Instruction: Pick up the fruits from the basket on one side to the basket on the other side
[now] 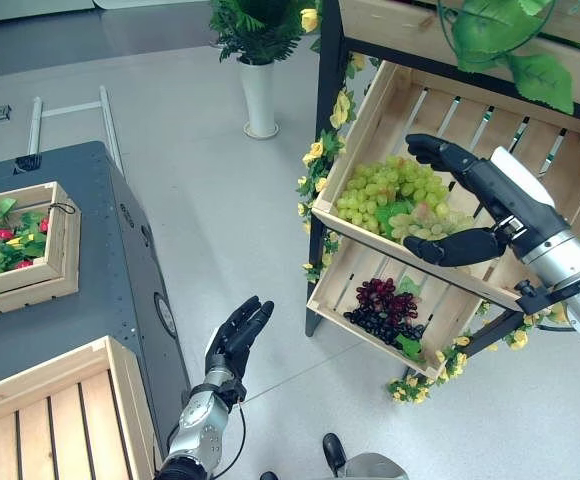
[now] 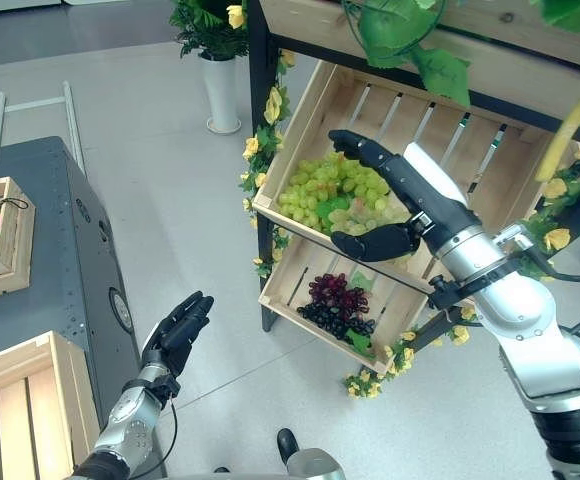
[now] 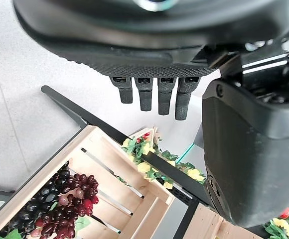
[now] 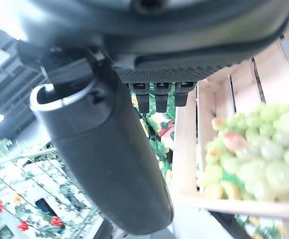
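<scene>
Grapes (image 1: 390,205) — green ones, heaped in the upper crate (image 1: 530,150) of the flower-trimmed rack, and the right hand (image 1: 475,215) hangs right over them, fingers straight and spread from the thumb, holding nothing. Thumb low by the near rim, fingertips (image 1: 420,150) reaching toward the crate's back; whether they touch the fruit I cannot tell. Below, the lower crate (image 1: 345,290) carries dark grapes (image 1: 385,310) with a few green leaves. Over on the other side, the left hand (image 1: 238,335) floats above the floor beside the dark counter (image 1: 110,250), fingers straight and relaxed, empty, well apart from the rack. On the counter sit two wooden boxes — a small box (image 1: 55,255) with leaves and red fruit inside, and a slatted box (image 1: 60,410) at the near edge. A white vase (image 1: 260,100) of greenery stands on the floor behind.
</scene>
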